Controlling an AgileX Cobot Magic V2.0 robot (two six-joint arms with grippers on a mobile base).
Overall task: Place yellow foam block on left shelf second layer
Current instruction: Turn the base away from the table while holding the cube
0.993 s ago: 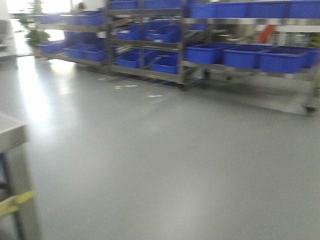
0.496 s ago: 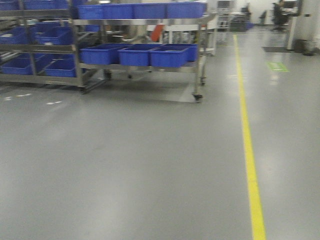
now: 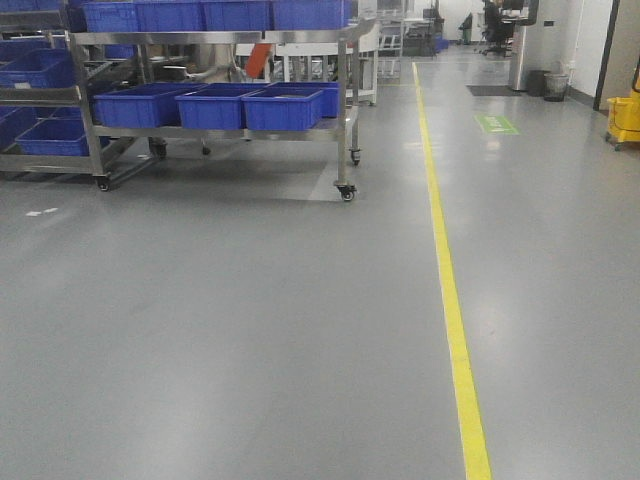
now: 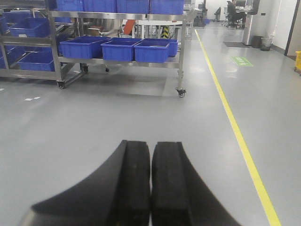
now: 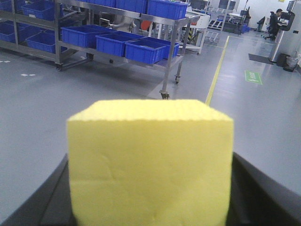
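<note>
The yellow foam block (image 5: pixel 150 165) fills the middle of the right wrist view, held off the floor. My right gripper (image 5: pixel 151 190) is shut on it, with dark fingers (image 5: pixel 254 193) showing on both sides of the block. In the left wrist view my left gripper (image 4: pixel 151 157) is shut, pads touching, nothing between them. A steel shelf rack (image 3: pixel 343 100) on castors stands at the far left of the front view, a few metres off. I cannot tell whether it is the left shelf. Neither gripper shows in the front view.
Blue bins (image 3: pixel 283 108) sit on the rack's lower level and top. A yellow floor line (image 3: pixel 450 300) runs away from me right of centre. A green floor mark (image 3: pixel 496 124), a waste bin (image 3: pixel 556 85) and a yellow cart (image 3: pixel 625 118) are far right.
The front view has swung to the right: the racks slid toward the left edge, and the yellow floor line came into view and moved toward the centre. The image is sharp now.
</note>
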